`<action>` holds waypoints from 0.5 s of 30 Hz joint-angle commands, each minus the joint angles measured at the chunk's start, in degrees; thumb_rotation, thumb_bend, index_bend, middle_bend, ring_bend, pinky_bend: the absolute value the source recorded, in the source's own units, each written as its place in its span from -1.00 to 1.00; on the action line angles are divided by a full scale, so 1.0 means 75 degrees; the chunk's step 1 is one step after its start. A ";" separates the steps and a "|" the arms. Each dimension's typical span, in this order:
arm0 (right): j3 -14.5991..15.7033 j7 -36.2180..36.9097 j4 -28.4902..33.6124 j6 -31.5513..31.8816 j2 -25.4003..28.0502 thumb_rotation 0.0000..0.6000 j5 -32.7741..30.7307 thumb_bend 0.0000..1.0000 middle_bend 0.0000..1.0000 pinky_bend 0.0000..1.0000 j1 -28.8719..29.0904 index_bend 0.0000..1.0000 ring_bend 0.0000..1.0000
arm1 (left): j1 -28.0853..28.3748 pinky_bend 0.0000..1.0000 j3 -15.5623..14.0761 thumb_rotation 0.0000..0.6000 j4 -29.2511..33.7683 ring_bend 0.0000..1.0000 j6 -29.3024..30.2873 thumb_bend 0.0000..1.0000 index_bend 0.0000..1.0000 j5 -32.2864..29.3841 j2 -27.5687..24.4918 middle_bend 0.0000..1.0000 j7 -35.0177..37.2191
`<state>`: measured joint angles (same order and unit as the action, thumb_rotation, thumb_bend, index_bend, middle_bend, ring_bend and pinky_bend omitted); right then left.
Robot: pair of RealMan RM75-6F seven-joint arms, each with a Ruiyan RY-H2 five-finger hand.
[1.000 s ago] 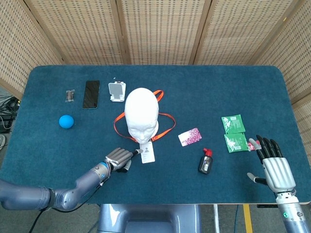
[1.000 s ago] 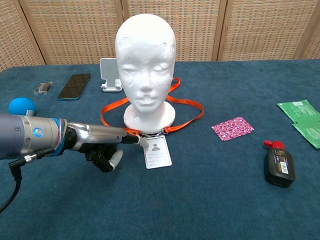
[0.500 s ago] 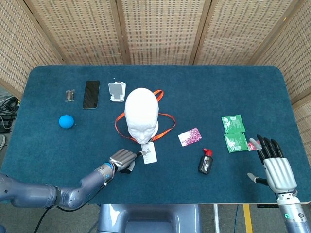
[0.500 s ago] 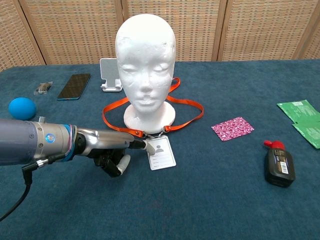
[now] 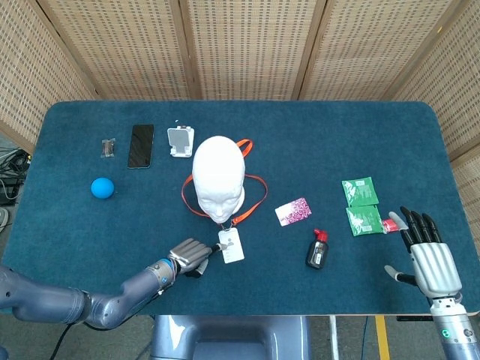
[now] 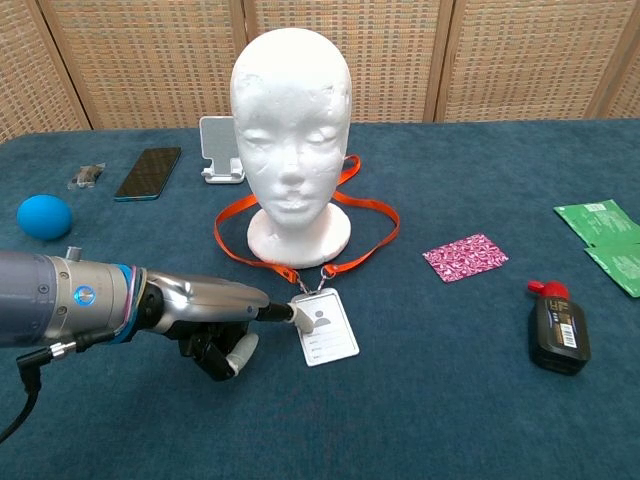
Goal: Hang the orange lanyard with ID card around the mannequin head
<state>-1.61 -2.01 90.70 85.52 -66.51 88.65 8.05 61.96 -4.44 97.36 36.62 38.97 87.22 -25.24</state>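
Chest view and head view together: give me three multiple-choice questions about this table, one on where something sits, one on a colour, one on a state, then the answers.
1. Where does the lanyard lie?
A. looped around the mannequin head's base
B. beside the ball
C. on the phone

2. What colour is the ball?
A. red
B. blue
C. green

3. What is the left hand doing?
A. holding the black bottle
B. resting away from everything
C. touching the ID card

Answers: 1 A, the strap rings the base. 2 B, plainly blue. 3 C, a finger meets the card's upper edge; the right hand holds nothing.
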 commanded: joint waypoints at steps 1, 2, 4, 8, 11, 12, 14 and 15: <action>-0.0004 -0.0004 0.0006 0.0000 -0.0001 1.00 0.0008 -1.00 -1.00 -1.00 -0.0007 -1.00 -1.00 | 0.0076 1.00 -0.0141 1.00 0.0220 0.91 0.0016 0.96 -0.68 0.0069 -0.0094 1.00 -0.0104; -0.0012 -0.0010 0.0011 0.0007 -0.0006 1.00 0.0018 -1.00 -1.00 -1.00 -0.0012 -1.00 -1.00 | 0.0138 1.00 -0.0270 1.00 0.0373 0.91 -0.0020 0.96 -0.67 0.0105 -0.0151 1.00 -0.0214; -0.0018 -0.0030 0.0009 0.0021 -0.0020 1.00 0.0041 -1.00 -1.00 -1.00 -0.0023 -1.00 -1.00 | 0.0180 1.00 -0.0416 1.00 0.0626 0.91 0.0026 0.96 -0.67 0.0168 -0.0243 1.00 -0.0300; -0.0041 -0.0036 0.0023 0.0013 -0.0018 1.00 0.0043 -1.00 -1.00 -1.00 -0.0034 -1.00 -1.00 | 0.0222 1.00 -0.0541 1.00 0.0832 0.91 0.0046 0.96 -0.67 0.0247 -0.0303 1.00 -0.0294; -0.0063 -0.0043 0.0025 0.0023 -0.0015 1.00 0.0034 -1.00 -1.00 -1.00 -0.0047 -1.00 -1.00 | 0.0252 1.00 -0.0608 1.00 0.0925 0.91 0.0035 0.96 -0.67 0.0305 -0.0336 1.00 -0.0285; -0.0068 -0.0050 0.0025 0.0031 -0.0018 1.00 0.0038 -1.00 -1.00 -1.00 -0.0052 -1.00 -1.00 | 0.0260 1.00 -0.0631 1.00 0.0959 0.91 0.0040 0.96 -0.67 0.0336 -0.0348 1.00 -0.0284; -0.0074 -0.0048 0.0024 0.0043 -0.0022 1.00 0.0046 -1.00 -1.00 -1.00 -0.0062 -1.00 -1.00 | 0.0272 1.00 -0.0668 1.00 0.1010 0.91 0.0035 0.96 -0.65 0.0391 -0.0363 1.00 -0.0275; -0.0077 -0.0052 0.0023 0.0042 -0.0024 1.00 0.0050 -1.00 -1.00 -1.00 -0.0064 -1.00 -1.00 | 0.0278 1.00 -0.0685 1.00 0.1034 0.91 0.0020 0.96 -0.64 0.0418 -0.0371 1.00 -0.0259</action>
<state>-2.17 -2.39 90.88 85.84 -66.68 89.02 7.57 64.00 -9.49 105.03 36.82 42.02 84.50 -27.25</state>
